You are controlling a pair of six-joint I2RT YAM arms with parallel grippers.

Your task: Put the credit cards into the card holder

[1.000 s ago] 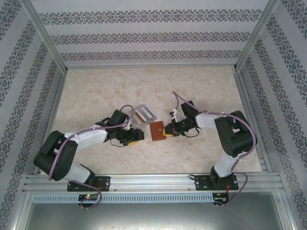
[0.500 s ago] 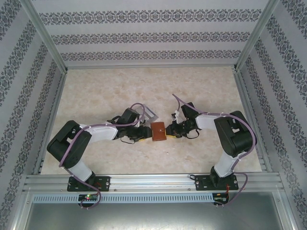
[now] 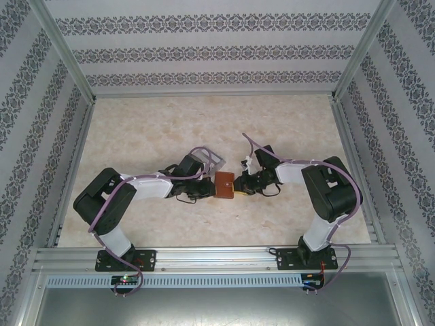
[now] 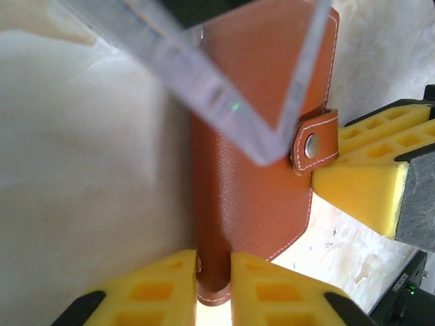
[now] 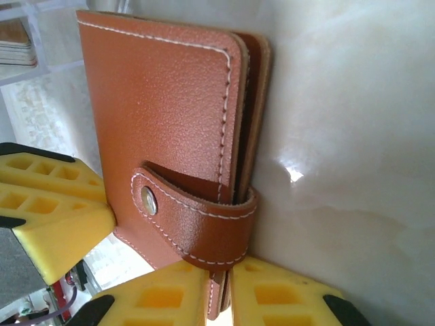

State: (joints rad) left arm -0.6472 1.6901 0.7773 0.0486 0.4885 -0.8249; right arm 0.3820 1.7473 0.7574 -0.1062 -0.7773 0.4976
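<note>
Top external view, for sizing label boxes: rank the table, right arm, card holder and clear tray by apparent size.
1. table
2. right arm
3. card holder and clear tray: unsure, the left arm covers part of the tray.

The clear tray (image 4: 224,102) is seen blurred across the top of the left wrist view, and the upper part of the card holder (image 4: 251,197) is covered by it. In the right wrist view the credit cards (image 5: 15,42) are cut off by the upper left edge.
</note>
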